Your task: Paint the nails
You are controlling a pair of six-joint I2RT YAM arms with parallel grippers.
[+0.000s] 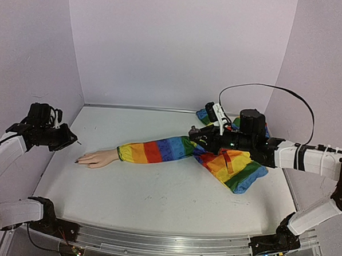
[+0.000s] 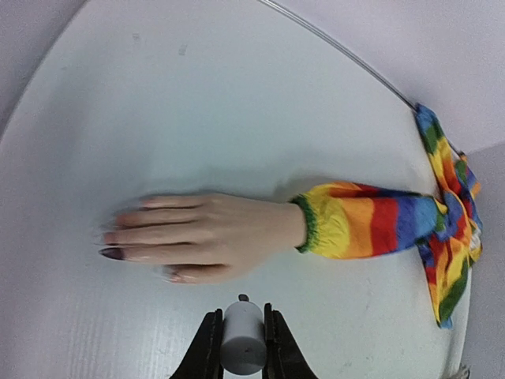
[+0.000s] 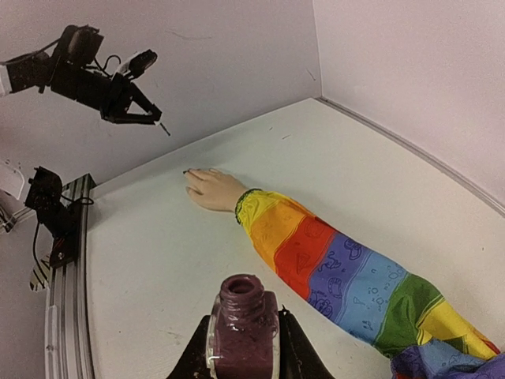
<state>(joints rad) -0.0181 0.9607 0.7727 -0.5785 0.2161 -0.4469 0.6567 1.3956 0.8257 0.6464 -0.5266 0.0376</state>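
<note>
— What's the left gripper [image 2: 241, 317] got?

— It's pinched tight on the grey brush cap [image 2: 242, 341], with the thin brush [image 3: 163, 128] angled down towards the table [image 1: 155, 213]. It hangs off to one side of the mannequin hand [image 2: 209, 237], near the fingertips but not touching them.

— And the nails [image 2: 111, 253]?

— Out at the ends of the fingers. The hand lies flat, palm down, left of the middle of the table, and the rainbow sleeve [image 2: 371, 217] trails away to the right. One nail is plainly dark. The rest look pale or pinkish, but they're blurred from the wrist camera, so I wouldn't swear to it.

— The other arm?

— The right gripper [image 3: 245, 322] is closed round the open polish bottle [image 3: 239, 328], purple inside, well apart from the hand, up by the far end of the sleeve.

— So it's about to paint another one?

— I'd say so. To do it well, I'd bring the brush down slowly over one pale nail and line the stroke along the finger. Then touch lightly and draw towards the tip. Press hard and the hand may skid, or the polish smear onto the skin
</note>
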